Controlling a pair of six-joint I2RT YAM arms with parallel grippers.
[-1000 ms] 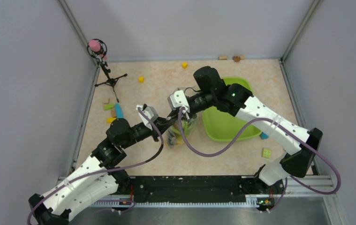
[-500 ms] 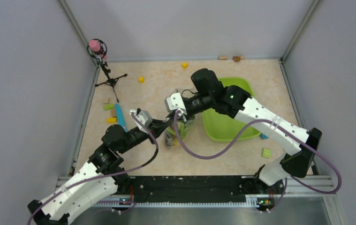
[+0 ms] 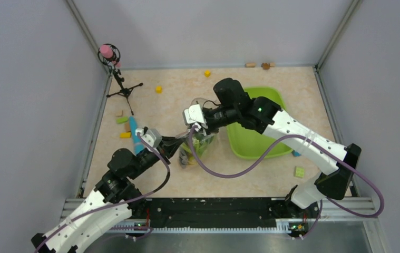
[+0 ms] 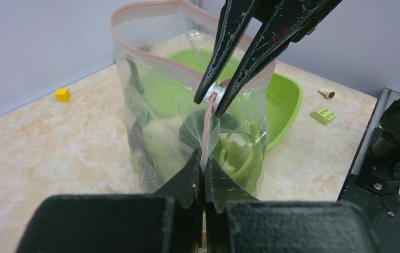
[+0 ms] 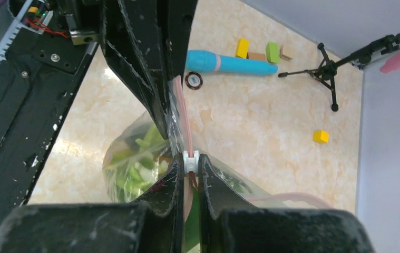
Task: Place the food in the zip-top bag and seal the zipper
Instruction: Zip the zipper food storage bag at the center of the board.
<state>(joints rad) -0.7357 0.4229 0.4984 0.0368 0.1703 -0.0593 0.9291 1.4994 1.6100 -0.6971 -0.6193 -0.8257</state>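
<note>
Beige marbled table [image 3: 187,89], grey walls [image 3: 213,26], maybe corks [image 3: 250,65] at back; left gripper [image 4: 203,161], right gripper [image 5: 189,162] both clamped zip-top bag [image 4: 155,79]'s zipper [image 4: 206,124].

The bag [image 3: 203,145] stands mid-table, with the left gripper [image 4: 203,158] and right gripper [image 5: 189,158] pinching its zipper [image 4: 206,124] and blocking its top. The tray [image 3: 263,150] crowds its right; blocks [image 3: 122,120] and tripod [image 3: 124,90] clutter the far left; table [image 3: 187,84] beyond lies open

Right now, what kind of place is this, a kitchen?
Probably a robot lab booth, not a kitchen: grey walls box in a table, a left arm and a right arm are bolted to a rail, and a yellow block lies loose.
</note>
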